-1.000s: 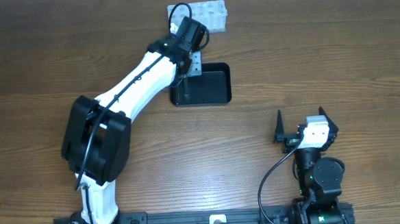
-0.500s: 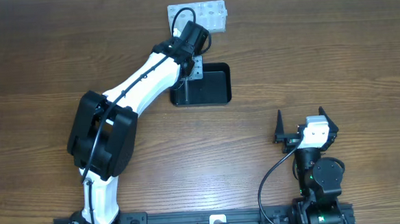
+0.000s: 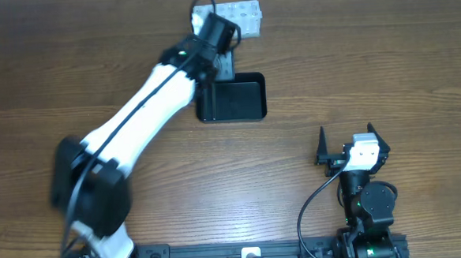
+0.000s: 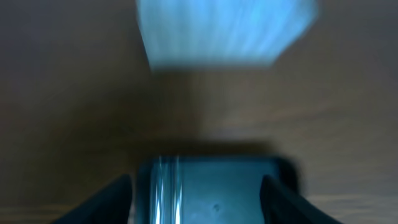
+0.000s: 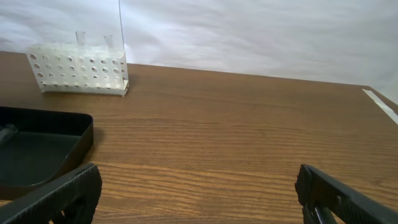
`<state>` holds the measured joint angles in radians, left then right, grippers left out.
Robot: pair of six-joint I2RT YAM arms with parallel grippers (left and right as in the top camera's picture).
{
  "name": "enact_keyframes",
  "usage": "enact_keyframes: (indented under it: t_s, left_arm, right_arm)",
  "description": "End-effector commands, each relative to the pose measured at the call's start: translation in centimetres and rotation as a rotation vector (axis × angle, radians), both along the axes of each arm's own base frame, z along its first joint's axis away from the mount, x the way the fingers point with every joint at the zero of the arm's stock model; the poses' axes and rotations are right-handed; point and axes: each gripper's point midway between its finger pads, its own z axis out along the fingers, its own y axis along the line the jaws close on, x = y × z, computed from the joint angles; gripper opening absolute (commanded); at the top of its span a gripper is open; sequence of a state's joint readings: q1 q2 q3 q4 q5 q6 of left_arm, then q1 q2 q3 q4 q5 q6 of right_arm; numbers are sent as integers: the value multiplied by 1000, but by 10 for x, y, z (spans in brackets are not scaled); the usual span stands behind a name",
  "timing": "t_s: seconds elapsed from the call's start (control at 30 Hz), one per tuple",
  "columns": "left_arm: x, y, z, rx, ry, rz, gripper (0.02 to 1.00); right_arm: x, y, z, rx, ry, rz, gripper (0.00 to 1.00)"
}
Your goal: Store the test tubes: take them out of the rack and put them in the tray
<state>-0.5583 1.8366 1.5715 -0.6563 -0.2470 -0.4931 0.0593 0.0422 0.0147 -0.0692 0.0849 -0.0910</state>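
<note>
Brown wooden table (image 3: 370, 74). The left gripper (image 4: 196, 194), fingers spread, hovers above the black rectangular tray (image 3: 249, 104), where one clear test tube (image 4: 166, 186) lies. This drop-off seems complete. Next likely needs aligning over upright tubes (image 5: 79, 36) in the white perforated rack (image 3: 244, 16).

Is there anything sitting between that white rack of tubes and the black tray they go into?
Nothing visible does. Bare wooden table lies between the rack and the tray, which stand close together. The left hand hangs open over the tray.
</note>
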Motion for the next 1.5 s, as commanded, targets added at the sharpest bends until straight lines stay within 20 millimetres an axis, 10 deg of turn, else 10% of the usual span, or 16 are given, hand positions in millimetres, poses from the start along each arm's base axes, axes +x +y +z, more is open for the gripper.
enact_keyframes:
  t_s: [0.03,0.23,0.4,0.9,1.5]
  left_arm:
    - [3,38,122,37,-330,-8,665]
    - [-10,87,195,33,-630,-41,739]
    - [-44,120,207,14,-828,-121,899]
    - [-150,188,97,54,-912,-50,1000]
    - [-186,191,-2,31,-862,-55,998]
  right_arm:
    - [0,0,-2,-7,-1,3,991]
    - [0,0,-2,-7,-1,3,993]
    - [0,0,-2,-7,-1,3,991]
    - [0,0,-2,-7,-1,3,993]
    - [0,0,-2,-7,-1,2,993]
